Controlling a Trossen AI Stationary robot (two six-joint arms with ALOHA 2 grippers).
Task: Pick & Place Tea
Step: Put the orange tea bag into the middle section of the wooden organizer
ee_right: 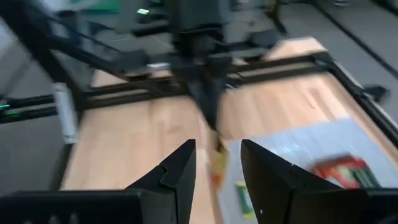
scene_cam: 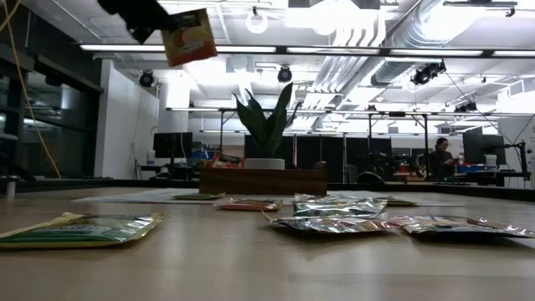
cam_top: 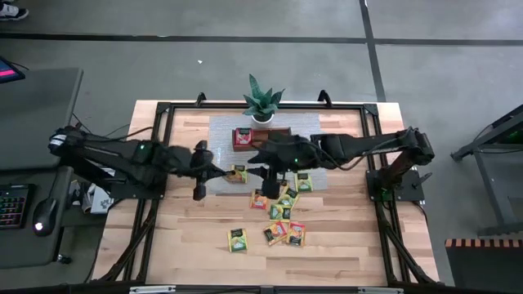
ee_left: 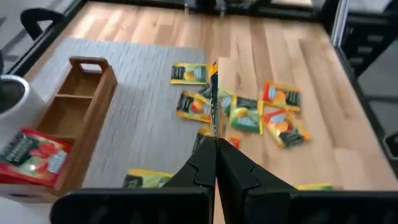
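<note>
1. While most of the tea still sits loose on the tabletop, the left gripper [ee_left: 216,155] is pinched shut on one orange packet [ee_left: 213,99], holding it edge-up in the air above the grey mat [ee_left: 130,130].
2. The right gripper [ee_right: 217,163] hovers close by over the mat with its fingers spread, holding nothing.
3. The wooden tray [ee_left: 78,102] near the far edge has a red packet [ee_left: 31,155] in one end section; the other two sections look bare.
4. A bunch of loose packets [cam_top: 282,214] lies toward the tabletop's near edge, so I'd say it's early days.
</note>
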